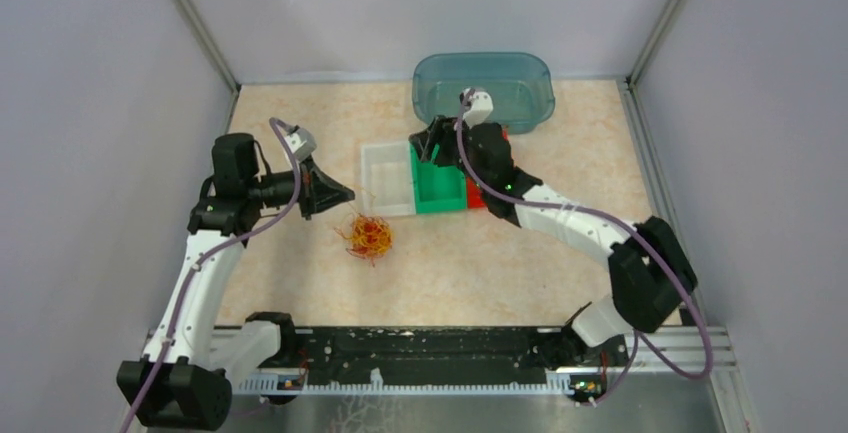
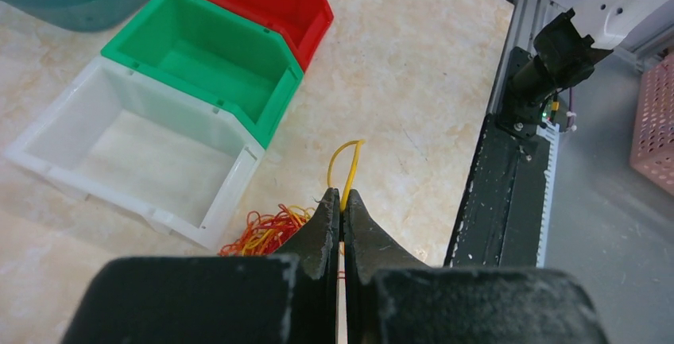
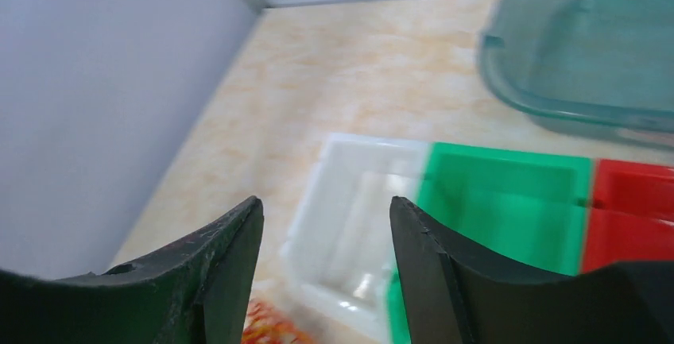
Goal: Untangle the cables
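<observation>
we find the left gripper (image 2: 340, 199) clenched on one yellow strand (image 2: 350, 163), evidently to draw it free of the cables (image 1: 368, 236) clumped on the table (image 1: 500, 263) at its five o'clock, while the right gripper (image 3: 324, 205) hangs released above the green bin (image 3: 366, 144), at the clump's one o'clock.

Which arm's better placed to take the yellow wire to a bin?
Left. Left tool is shut on the yellow wire, by the clump; the right tool is open over the bins.
</observation>
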`<action>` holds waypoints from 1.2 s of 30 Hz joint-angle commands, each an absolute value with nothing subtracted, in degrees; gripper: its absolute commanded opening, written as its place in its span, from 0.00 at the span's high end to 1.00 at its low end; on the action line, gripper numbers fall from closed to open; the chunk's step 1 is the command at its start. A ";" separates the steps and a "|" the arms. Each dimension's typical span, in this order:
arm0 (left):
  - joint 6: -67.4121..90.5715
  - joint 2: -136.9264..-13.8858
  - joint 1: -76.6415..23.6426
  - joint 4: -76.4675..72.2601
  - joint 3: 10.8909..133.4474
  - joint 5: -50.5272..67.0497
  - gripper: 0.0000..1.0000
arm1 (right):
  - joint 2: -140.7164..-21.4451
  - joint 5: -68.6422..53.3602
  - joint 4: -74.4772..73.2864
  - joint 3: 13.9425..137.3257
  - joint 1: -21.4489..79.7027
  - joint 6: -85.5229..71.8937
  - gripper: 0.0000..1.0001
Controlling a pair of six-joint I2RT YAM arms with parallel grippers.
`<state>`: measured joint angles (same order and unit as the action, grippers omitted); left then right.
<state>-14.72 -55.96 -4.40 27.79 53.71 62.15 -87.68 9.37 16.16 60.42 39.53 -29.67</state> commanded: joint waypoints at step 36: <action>-5.25 -48.42 -4.93 28.96 63.90 68.79 1.00 | -92.76 -18.34 50.15 50.16 60.65 -23.45 0.60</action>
